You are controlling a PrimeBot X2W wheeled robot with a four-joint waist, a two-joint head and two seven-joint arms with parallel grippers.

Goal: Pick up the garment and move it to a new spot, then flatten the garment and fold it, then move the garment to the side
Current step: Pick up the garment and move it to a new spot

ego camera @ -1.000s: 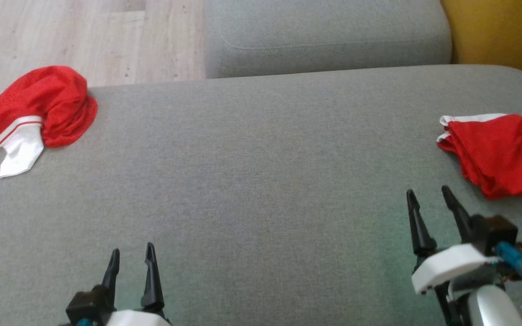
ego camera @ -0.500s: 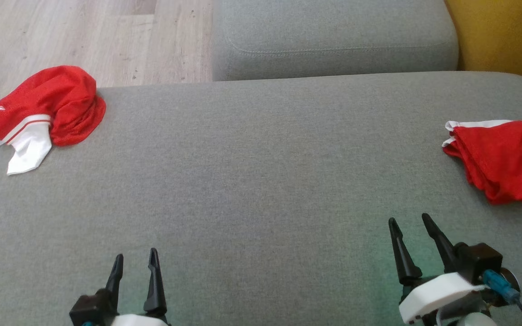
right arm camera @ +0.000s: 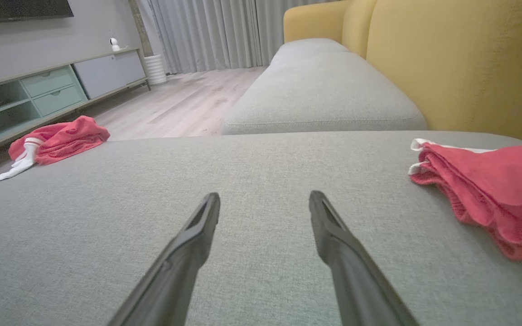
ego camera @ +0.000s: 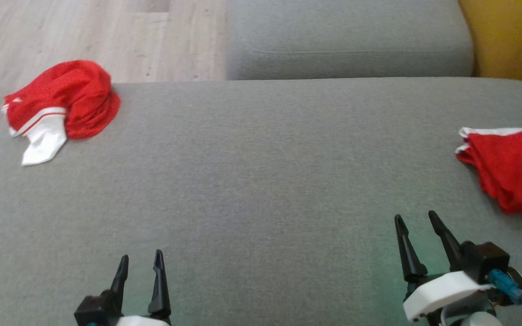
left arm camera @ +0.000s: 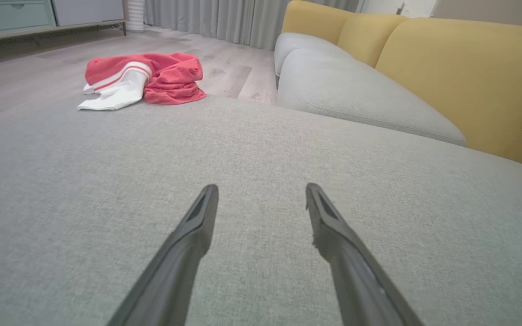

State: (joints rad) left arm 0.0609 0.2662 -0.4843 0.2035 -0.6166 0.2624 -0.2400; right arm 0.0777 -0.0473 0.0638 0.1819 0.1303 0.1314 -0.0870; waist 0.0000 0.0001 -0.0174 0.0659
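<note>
At the far left corner of the grey cushion (ego camera: 261,181) sits the crumpled garment (ego camera: 61,102), red mesh with a white striped band, heaped right at the cushion's edge with the wooden floor (ego camera: 84,31) just beyond it. From there a careless nudge or a shallow pinch could tip the heap off the cushion, and a grip on only one layer of mesh would likely lift it as a twisted bundle that is hard to flatten. Near the cushion's front edge, left of its middle, the left claw (ego camera: 142,254) hangs with its fingers apart and empty, well apart from the heap. The reach is long, and pointed tips driven down too steeply could catch the cushion's own fabric along with the mesh. Toward the cushion's front right the right claw (ego camera: 415,214) also stands spread and holds nothing. It is near a folded red garment (ego camera: 510,167) lying at the cushion's right edge, which looks already dealt with, so a sideways swing of that arm could drag it and spoil the fold, or the wrong piece could be taken up
</note>
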